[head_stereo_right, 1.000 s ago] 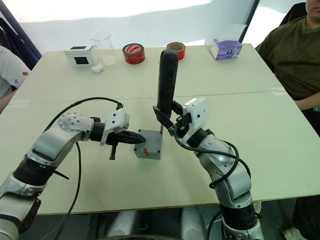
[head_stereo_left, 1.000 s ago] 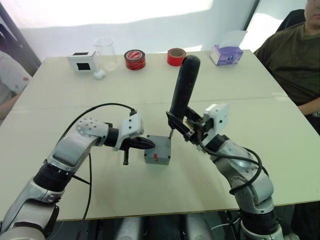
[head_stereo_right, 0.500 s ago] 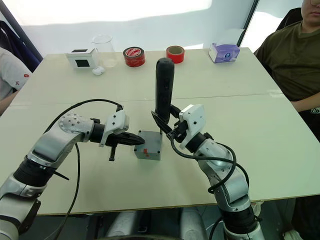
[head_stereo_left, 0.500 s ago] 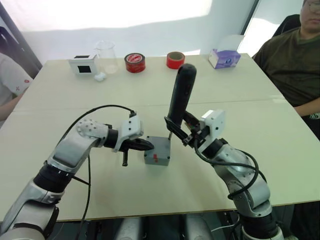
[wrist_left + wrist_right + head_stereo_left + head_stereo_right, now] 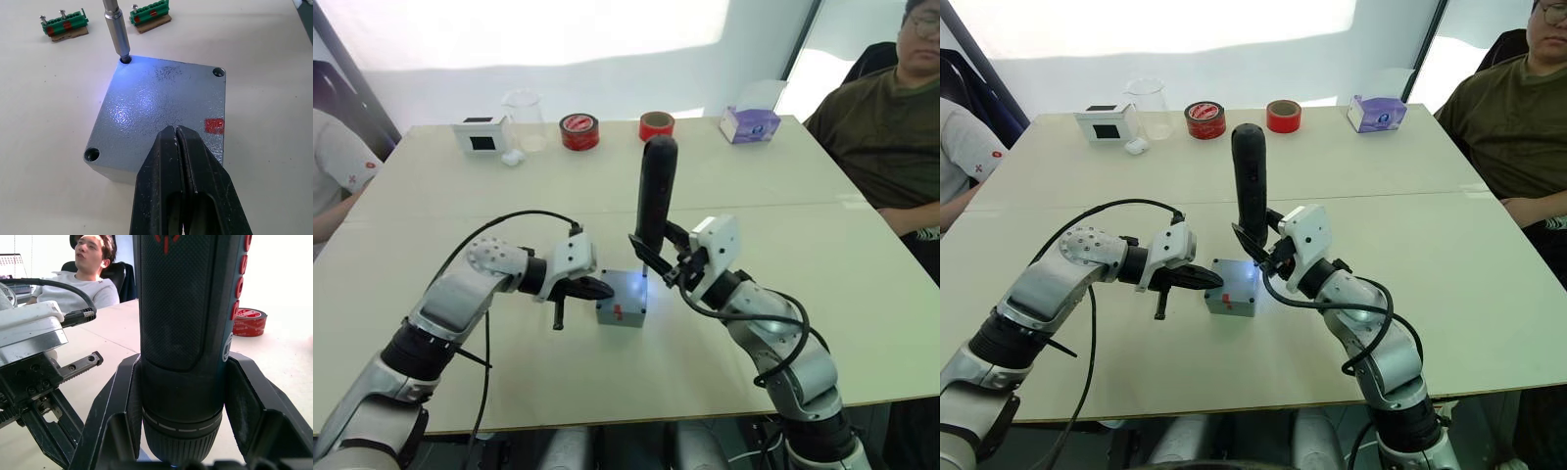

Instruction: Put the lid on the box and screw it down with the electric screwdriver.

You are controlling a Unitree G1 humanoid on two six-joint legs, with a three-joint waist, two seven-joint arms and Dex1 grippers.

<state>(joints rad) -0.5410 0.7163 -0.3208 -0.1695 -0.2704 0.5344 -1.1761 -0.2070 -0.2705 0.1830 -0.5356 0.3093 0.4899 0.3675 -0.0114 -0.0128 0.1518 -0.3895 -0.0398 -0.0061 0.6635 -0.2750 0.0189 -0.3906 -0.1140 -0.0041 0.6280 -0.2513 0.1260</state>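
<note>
Now lit at tip: electric screwdriver [image 5: 656, 191], pinched by right gripper [image 5: 658, 257], in lid [image 5: 161, 110] corner hole; left gripper [image 5: 182, 147] pressed together atop.

Two tape rolls [image 5: 578, 130] [image 5: 656, 125], two green terminal blocks [image 5: 64, 24] [image 5: 150, 13], two people [image 5: 876, 117] [image 5: 335, 171]

Head stereo pair: both eyes look forward and down from above the near table [image 5: 862, 323] edge, covering both arms and the far edge; the two views share almost the whole scene.

Left wrist camera: close range, aimed along its shut fingers [image 5: 183, 196] down onto the lid [image 5: 161, 112].

Right wrist camera: very close, aimed about level at the side of the electric screwdriver [image 5: 188, 308], toward a seated person [image 5: 93, 264].
</note>
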